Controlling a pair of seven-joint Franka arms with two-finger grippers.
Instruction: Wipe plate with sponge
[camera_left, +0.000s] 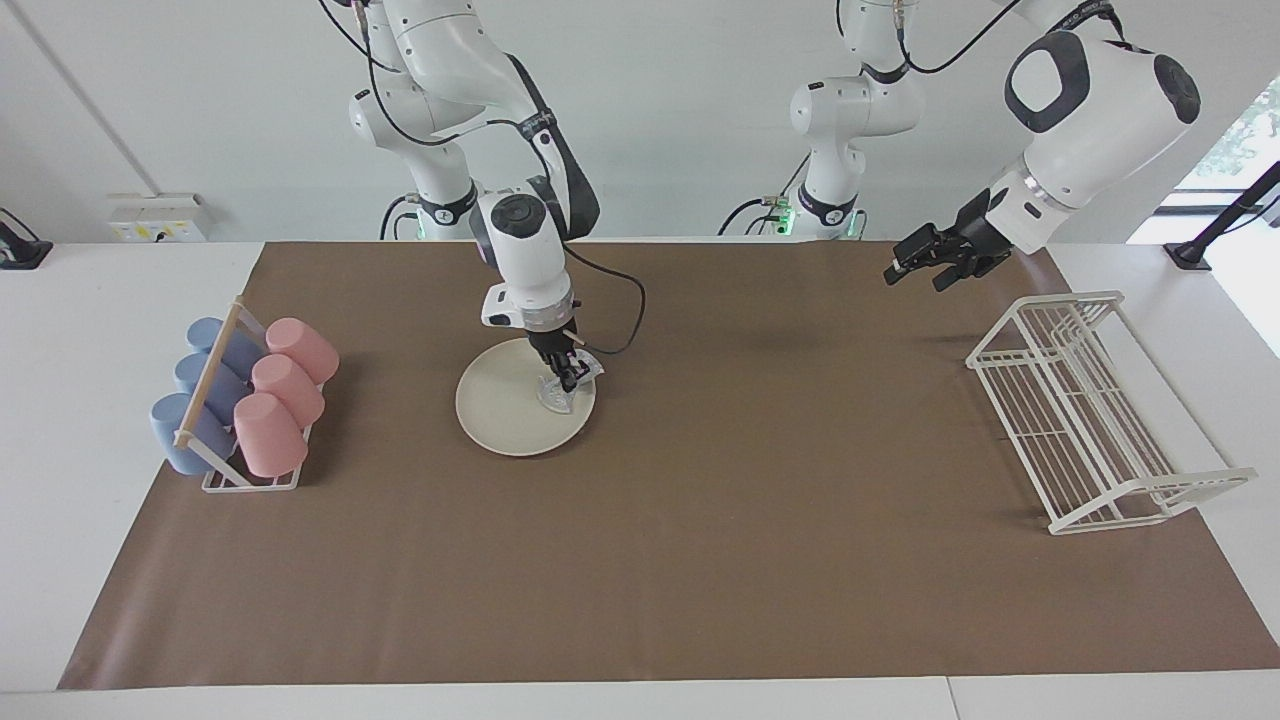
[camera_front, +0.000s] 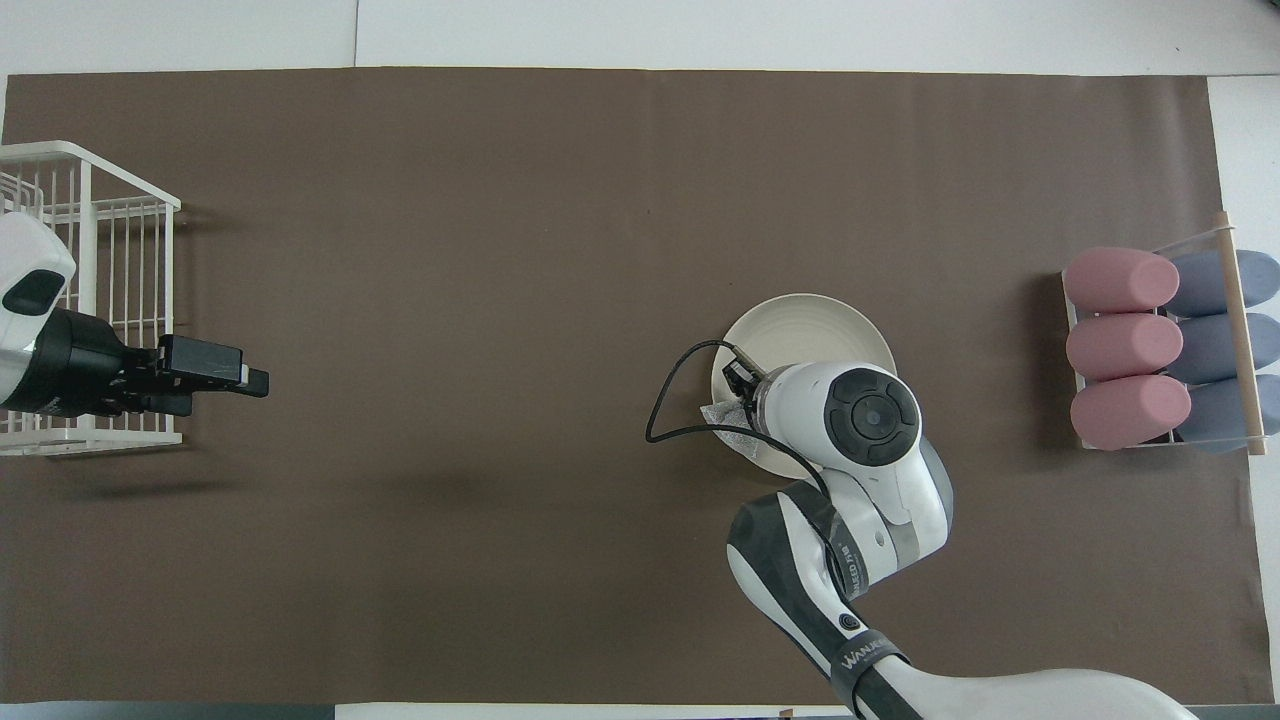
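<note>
The cream-white plate (camera_left: 505, 412) lies on the brown mat, toward the right arm's end of the table; it also shows in the overhead view (camera_front: 812, 322). My right gripper (camera_left: 566, 380) points down onto the plate's edge on the side toward the left arm. It is shut on the silvery mesh sponge (camera_left: 553, 394), which rests on the plate. In the overhead view the sponge (camera_front: 722, 418) peeks out beside the right wrist, which hides the gripper. My left gripper (camera_left: 918, 275) (camera_front: 225, 385) waits open and empty in the air beside the white rack.
A white wire rack (camera_left: 1085, 415) (camera_front: 95, 300) stands at the left arm's end. A holder with pink cups (camera_left: 285, 395) (camera_front: 1125, 345) and blue cups (camera_left: 205, 390) (camera_front: 1220, 345) stands at the right arm's end. A black cable (camera_left: 625, 320) loops by the right wrist.
</note>
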